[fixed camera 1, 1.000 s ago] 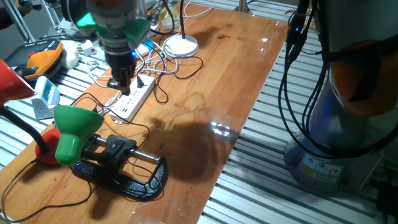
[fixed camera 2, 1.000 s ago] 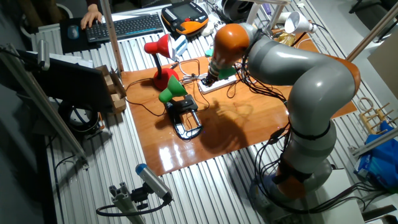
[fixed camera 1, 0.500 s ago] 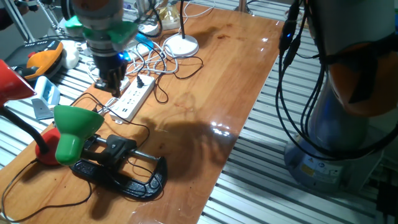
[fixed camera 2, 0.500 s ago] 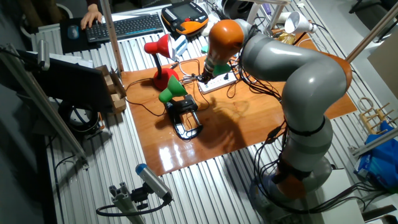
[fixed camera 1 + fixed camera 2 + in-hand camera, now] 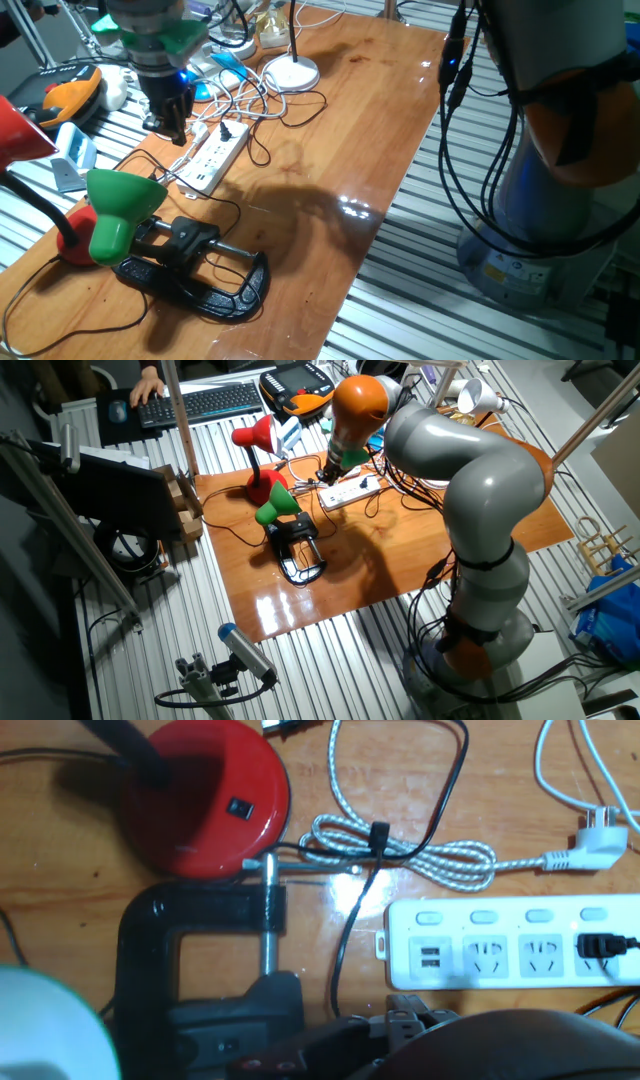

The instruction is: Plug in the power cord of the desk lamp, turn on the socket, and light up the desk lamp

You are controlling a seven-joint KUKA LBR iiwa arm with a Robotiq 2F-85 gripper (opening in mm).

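The socket, a long white power strip [image 5: 213,157], lies on the wooden table, with a small black plug [image 5: 231,130] of the thin power cord seated in an outlet at its far end. The hand view shows the strip [image 5: 500,955] with that plug [image 5: 600,946] in its rightmost outlet. The desk lamp with the green shade [image 5: 118,207] stands on its black clamp base [image 5: 200,275]; I cannot tell whether it is lit. My gripper [image 5: 168,124] hangs above the strip's left side, fingers together and holding nothing. It also shows in the other fixed view [image 5: 326,473].
A red lamp [image 5: 22,135] with a red round base [image 5: 208,790] stands left of the green one. A white round-based lamp [image 5: 291,72], a braided white cable [image 5: 420,855] and a loose white plug [image 5: 600,837] lie behind the strip. An orange pendant [image 5: 68,92] lies off the table's edge.
My gripper has moved a short way sideways, staying at the same height above the table. The strip, plug and lamps have stayed in place.
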